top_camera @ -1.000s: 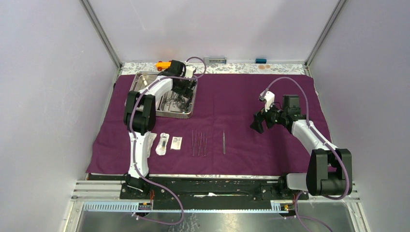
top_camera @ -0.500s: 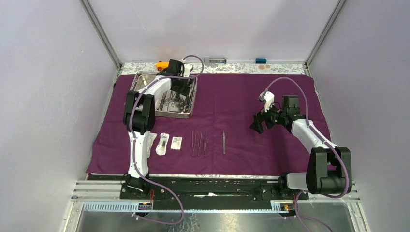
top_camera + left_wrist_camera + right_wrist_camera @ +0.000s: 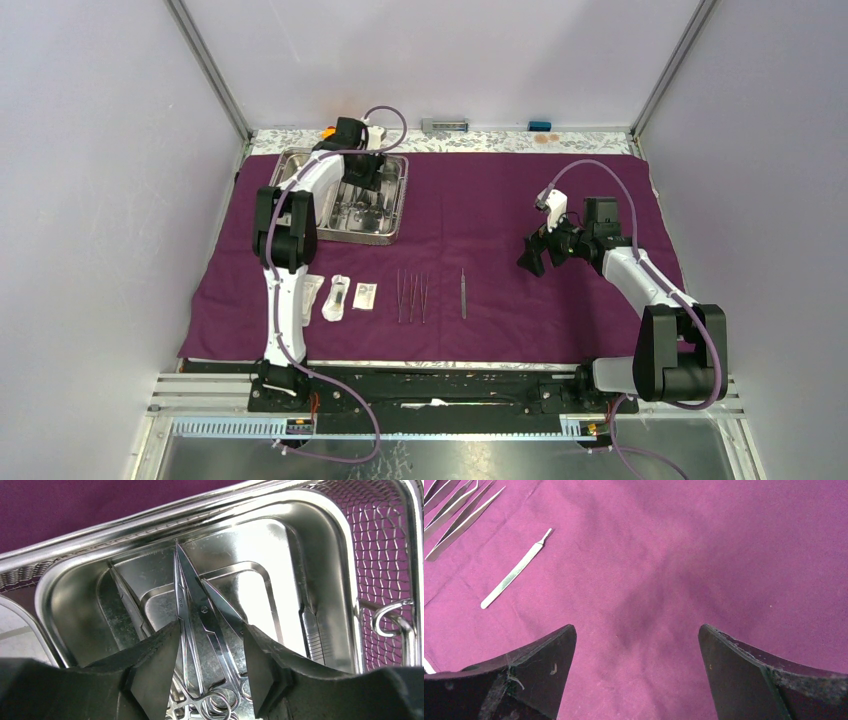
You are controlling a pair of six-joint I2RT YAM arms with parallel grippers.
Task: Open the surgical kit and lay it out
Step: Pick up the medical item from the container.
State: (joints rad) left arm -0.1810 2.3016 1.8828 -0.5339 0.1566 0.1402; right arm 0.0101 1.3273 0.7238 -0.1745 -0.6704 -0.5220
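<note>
Left arm is stretched right out to the far left corner, upper link rising from its base, forearm carried forward, wrist tipped down over the tray (image 3: 292,157). The left tool (image 3: 210,635) is released, its dark fingers (image 3: 155,670) spread on either side of the ring-handled forceps (image 3: 200,607), which lie in the tray's steel pan with tips pointing away from the camera and finger rings down by the tool; the pads look clear of the metal. There's a small stamp on one blade, too small to read. Wire mesh with a loop handle shows at the tray's right edge in the wrist view. Over on the right, the arm is folded at the elbow, forearm running left and away from its base, and the right tool (image 3: 636,630) hangs above bare cloth (image 3: 500,200), jaws wide apart, holding nothing. The cloth is spread flat across the table (image 3: 480,142), tray on its far left corner. Along the near side, left to right: packets (image 3: 338,297) just beside the left arm, then tweezers (image 3: 411,296) lying side by side, then a steel handle (image 3: 463,293) on its own. An orange car (image 3: 328,131) peeks out behind the tray.
</note>
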